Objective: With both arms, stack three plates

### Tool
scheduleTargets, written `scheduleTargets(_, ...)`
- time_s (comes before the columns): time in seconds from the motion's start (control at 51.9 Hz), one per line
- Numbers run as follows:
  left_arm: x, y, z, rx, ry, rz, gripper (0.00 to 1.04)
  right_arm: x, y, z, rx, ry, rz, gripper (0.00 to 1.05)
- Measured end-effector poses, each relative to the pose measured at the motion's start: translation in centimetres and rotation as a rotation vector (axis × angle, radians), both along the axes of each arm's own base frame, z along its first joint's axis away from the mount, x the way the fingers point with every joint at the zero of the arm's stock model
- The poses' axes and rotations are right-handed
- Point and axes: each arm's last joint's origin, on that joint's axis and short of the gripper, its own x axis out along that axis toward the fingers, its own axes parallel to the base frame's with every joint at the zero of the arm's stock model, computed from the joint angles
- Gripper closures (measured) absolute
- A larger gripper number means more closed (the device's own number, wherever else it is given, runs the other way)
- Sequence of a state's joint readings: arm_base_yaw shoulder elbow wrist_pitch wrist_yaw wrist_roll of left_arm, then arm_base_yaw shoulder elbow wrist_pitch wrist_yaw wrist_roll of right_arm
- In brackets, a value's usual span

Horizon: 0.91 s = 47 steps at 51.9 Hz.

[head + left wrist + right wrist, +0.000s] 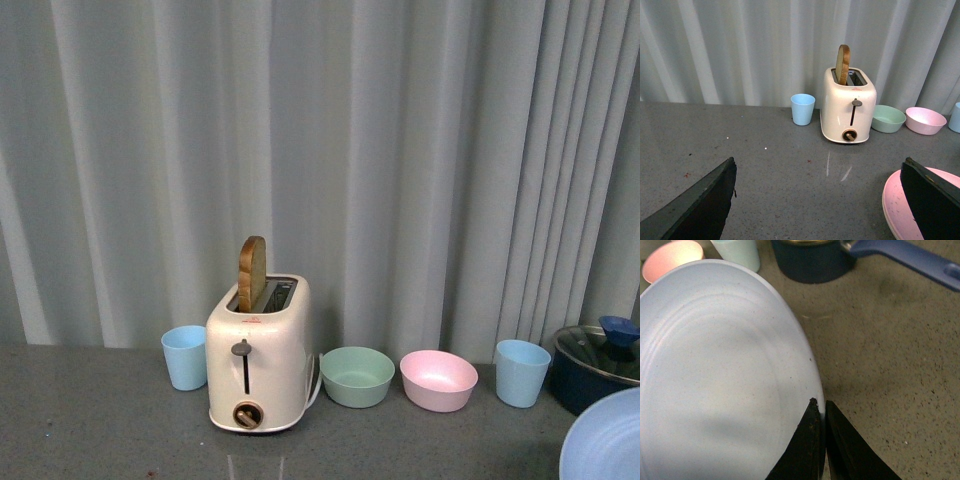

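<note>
Right gripper — seemingly pinching plate rim.

front: level at toaster | left wrist: shares toaster | right wrist: close, downward

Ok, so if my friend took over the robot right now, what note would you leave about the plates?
The left gripper is open and holds nothing. It hangs over the grey table, next to the large round matte pink plate lying there.
The right gripper is shut on the rim of the large round light blue plate, near the dark blue pot.
The cream plate is not in any view.
Done: one plate gripped; nothing is seen stacked.
Left: set the blue plate on another plate, find the cream one, finish the stack of three.
</note>
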<state>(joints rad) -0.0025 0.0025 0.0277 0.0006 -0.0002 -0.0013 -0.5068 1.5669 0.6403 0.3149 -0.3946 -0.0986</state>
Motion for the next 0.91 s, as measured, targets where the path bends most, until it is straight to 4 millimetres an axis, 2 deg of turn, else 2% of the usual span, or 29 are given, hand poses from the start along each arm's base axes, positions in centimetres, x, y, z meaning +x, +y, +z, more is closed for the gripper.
scheduleTargets(0.212,0.0,0.0,0.0,0.000,0.000,0.000,0.07,1.4,2.5,1.0,0.060,-0.075,0.052,1.02)
scheduleTargets(0.424,0.0,0.0,0.0,0.000,0.000,0.000,0.07,3.2,7.9,1.0,0.167,-0.109,0.179,1.02)
scheduleTargets(0.674,0.0,0.0,0.0,0.000,0.000,0.000,0.07,4.1,14.1,-1.8,0.260,-0.017,0.297,1.02)
scheduleTargets(0.906,0.0,0.0,0.0,0.000,0.000,0.000,0.07,4.6,16.4,-5.4,0.334,0.090,0.301,1.02)
